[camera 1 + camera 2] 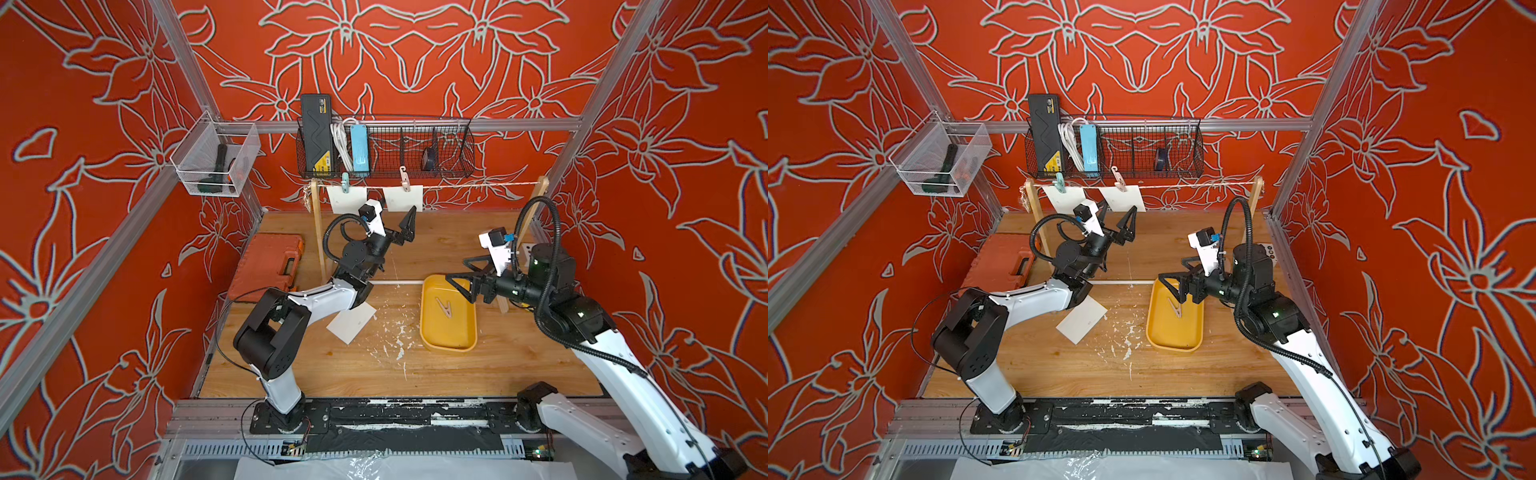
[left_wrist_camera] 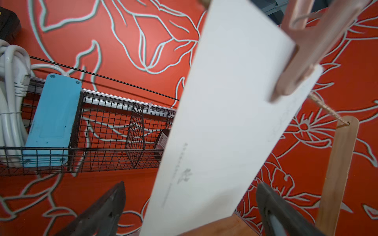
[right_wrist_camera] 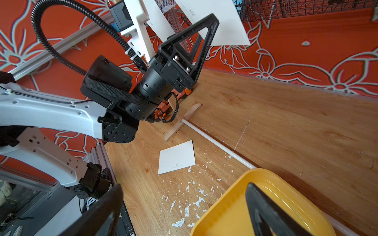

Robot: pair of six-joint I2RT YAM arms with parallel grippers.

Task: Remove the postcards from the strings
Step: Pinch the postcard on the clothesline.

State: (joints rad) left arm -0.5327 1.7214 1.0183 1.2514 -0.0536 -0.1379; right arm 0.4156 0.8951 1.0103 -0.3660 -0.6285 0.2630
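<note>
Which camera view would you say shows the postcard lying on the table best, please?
The right wrist view: the postcard on the table lies fully uncovered there, faint printed mark visible. In both top views the left arm hides one corner. The left wrist view shows only a hanging card.

Clearances. The string (image 1: 478, 185) is bare from pink peg (image 1: 404, 178) to right post (image 1: 541, 189); elsewhere two hung cards (image 1: 403, 200) and the left fingers (image 1: 409, 224), spread either side of one card, block it. The wire basket (image 1: 453, 162) hangs close behind. On the counter (image 1: 415, 374), the rod (image 1: 395, 282), the tray (image 1: 449, 332), its far end under the right fingers (image 3: 263, 204), a loose card (image 1: 353, 322) and a toolbox (image 1: 266, 266) obstruct; the near strip and the boards behind the rod are open.
</note>
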